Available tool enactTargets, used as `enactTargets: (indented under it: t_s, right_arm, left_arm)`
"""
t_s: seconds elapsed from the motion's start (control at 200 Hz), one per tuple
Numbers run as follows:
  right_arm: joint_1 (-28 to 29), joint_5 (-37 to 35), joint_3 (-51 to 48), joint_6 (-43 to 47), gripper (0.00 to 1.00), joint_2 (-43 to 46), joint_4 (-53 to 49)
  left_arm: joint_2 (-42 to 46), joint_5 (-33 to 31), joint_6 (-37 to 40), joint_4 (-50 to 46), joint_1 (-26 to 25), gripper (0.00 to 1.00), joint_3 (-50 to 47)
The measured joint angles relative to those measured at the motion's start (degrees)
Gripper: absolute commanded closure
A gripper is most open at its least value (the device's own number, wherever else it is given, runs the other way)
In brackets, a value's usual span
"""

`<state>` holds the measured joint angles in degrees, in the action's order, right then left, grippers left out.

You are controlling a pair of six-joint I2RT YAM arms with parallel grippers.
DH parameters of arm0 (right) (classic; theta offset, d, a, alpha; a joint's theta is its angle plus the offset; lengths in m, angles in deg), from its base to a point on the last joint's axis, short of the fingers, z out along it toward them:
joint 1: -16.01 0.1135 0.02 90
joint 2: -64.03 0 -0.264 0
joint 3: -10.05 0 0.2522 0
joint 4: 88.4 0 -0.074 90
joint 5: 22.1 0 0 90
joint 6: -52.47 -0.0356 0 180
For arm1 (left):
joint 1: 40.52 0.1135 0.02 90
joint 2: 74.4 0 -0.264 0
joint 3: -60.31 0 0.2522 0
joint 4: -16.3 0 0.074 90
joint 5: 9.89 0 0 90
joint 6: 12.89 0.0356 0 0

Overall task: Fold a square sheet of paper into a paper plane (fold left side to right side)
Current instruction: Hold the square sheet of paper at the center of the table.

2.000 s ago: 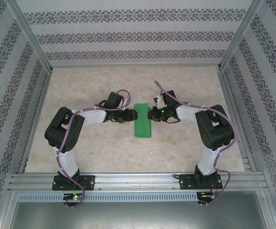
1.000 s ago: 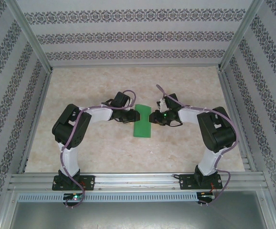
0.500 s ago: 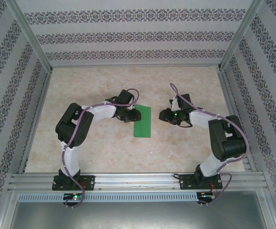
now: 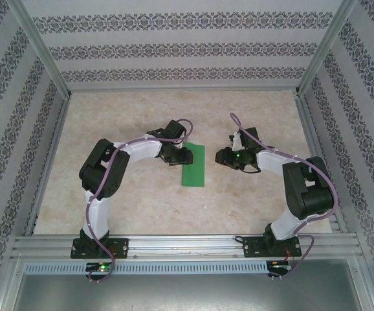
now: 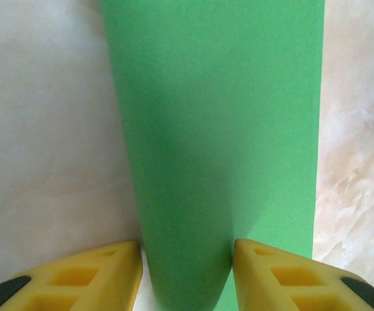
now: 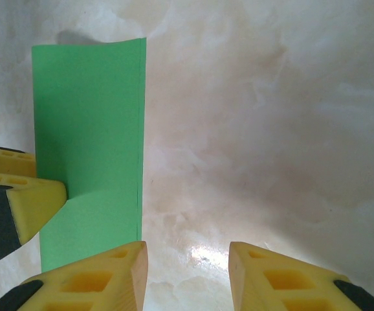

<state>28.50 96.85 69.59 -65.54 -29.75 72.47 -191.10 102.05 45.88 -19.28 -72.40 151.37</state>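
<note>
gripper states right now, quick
left gripper: open, jaws astride the raised fold of the green paper
right gripper: open, holding nothing

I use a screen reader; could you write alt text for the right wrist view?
A folded sheet of bright green paper lies on the pale marbled table, with the left gripper reaching onto its left edge. The right gripper, yellow-fingered and open, hangs over the table just right of it.

Bright, even light; a soft shadow darkens the green paper near the left gripper; small white glare on the table.
</note>
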Motion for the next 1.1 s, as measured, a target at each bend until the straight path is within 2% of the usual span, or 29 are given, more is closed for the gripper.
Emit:
enactTargets:
  t_s: [1.104]
  right_arm:
    - [0.79,1.53,-0.04,-0.04,0.61,-0.79,0.02]
  left_arm:
    - [-0.90,-0.72,1.03,-2.25,-0.44,0.51,1.97]
